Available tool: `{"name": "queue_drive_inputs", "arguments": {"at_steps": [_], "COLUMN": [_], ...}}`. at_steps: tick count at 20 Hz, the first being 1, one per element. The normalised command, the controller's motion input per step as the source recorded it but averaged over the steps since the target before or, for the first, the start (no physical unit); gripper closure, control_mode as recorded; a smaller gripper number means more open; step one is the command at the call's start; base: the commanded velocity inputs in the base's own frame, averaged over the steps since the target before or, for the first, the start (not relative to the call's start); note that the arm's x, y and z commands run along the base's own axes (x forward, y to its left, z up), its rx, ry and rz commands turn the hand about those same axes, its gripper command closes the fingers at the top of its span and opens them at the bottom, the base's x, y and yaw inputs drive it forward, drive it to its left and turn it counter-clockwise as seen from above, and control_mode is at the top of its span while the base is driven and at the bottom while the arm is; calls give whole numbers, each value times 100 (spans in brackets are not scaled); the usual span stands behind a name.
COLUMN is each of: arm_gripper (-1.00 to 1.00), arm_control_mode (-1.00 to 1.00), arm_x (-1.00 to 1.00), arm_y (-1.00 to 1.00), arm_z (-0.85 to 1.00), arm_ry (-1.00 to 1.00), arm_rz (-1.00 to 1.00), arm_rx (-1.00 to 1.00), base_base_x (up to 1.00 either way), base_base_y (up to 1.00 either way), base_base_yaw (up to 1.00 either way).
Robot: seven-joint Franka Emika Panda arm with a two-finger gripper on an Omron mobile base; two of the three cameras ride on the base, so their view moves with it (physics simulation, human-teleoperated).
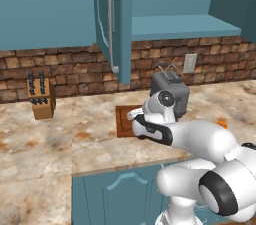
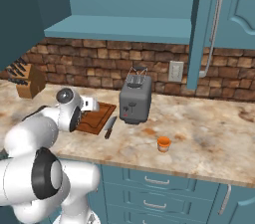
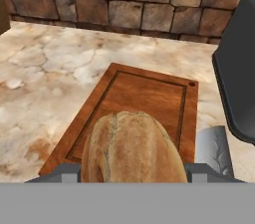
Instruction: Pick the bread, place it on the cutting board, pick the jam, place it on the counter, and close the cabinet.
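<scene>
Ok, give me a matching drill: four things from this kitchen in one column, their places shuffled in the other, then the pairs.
Things:
1. bread
2. jam
3. knife block
4. toaster

Places:
A. on the counter, in front and to the right of the toaster in the right base view
B. just right of the cutting board
C. between the pincer tips, over the cutting board
D. far left by the brick wall

Pairs: 1-C, 2-A, 3-D, 4-B

Arm bent low and forward, gripper (image 3: 130, 170) clamped on bread (image 3: 130, 148).
</scene>
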Motion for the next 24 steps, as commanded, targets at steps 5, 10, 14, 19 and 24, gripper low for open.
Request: {"name": "queue_drive_inputs", "arguments": {"at_steps": [5,10,14,19,24], "arm_gripper": [100,100,100,100,100], "arm_control_mode": [-100,-100,-100,-100,-100], "arm_x": [13,10,7,15,19], "arm_y": [3,2,2,0,0], "arm_z": [-25,-24,-23,-16,-16], "arm_ry": [1,2,1,0,0], "arm_rz": [0,0,0,0,0], "arm_rx": [0,0,0,0,0], "base_base_x": [0,0,0,0,0], "base_base_y": [0,0,0,0,0], "base_base_yaw": [0,0,0,0,0]}}
